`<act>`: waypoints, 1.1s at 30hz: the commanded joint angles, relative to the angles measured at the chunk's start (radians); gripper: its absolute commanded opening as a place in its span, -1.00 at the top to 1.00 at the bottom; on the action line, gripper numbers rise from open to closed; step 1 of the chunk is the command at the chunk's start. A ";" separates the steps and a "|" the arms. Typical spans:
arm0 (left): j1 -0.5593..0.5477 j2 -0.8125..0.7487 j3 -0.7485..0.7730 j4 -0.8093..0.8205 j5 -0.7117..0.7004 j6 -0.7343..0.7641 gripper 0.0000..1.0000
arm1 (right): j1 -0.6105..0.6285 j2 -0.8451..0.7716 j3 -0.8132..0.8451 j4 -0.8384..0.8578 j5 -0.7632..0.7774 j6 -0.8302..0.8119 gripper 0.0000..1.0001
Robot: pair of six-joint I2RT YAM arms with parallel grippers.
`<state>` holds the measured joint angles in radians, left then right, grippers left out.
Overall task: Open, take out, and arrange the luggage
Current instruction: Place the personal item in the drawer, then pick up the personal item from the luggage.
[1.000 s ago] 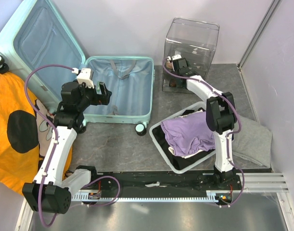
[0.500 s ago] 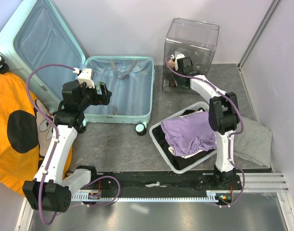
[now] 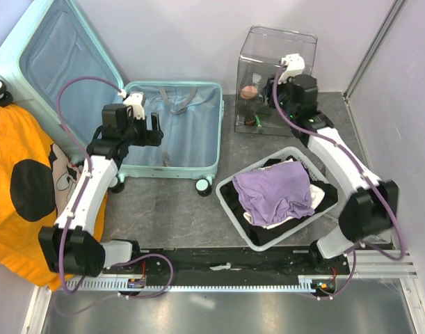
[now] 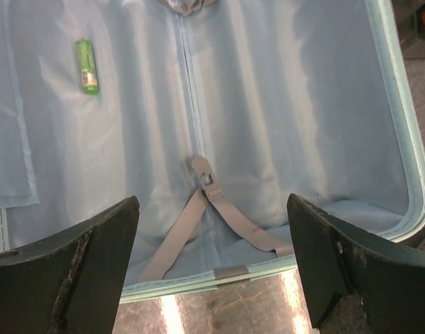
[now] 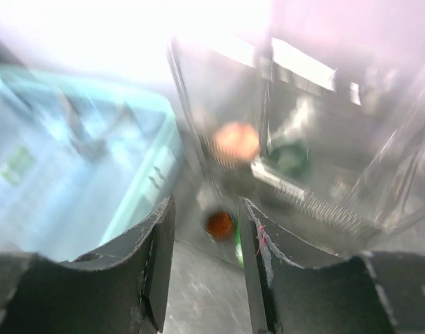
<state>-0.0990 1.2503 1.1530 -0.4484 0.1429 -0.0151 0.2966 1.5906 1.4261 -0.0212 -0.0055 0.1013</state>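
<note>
Both apart, left tool (image 4: 212, 203) wide over luggage (image 4: 302, 104), right tool (image 5: 206, 207) narrower, its view blurred.

Upper right, a clear plastic box (image 3: 268, 42) stands upright, and there's a peach-coloured ball (image 3: 250, 91) sitting inside it, with a small orange-red round thing (image 5: 219, 224) lower down. Just below the box, a white plastic mesh basket (image 3: 225, 198) is heaped full: a purple garment (image 3: 271, 189) on top, black clothing (image 3: 268, 233) underneath. Far left, a big orange cloth (image 3: 17, 223) with a black round patch (image 3: 31, 189).
</note>
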 commanded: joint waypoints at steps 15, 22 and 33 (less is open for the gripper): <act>0.050 0.662 0.514 -0.213 -0.264 0.090 -0.67 | -0.004 -0.207 -0.351 0.701 -0.217 0.429 0.00; 0.074 0.882 0.701 -0.205 -0.336 0.141 -0.07 | -0.004 -0.195 -0.354 0.745 -0.258 0.463 0.01; 0.137 1.046 0.853 -0.219 -0.304 0.152 0.10 | -0.002 -0.189 -0.332 0.734 -0.292 0.471 0.00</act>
<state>0.0101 2.2597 1.9461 -0.6579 -0.1585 0.0956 0.2962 1.3964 1.0706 0.6678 -0.2623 0.5575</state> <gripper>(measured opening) 0.465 0.500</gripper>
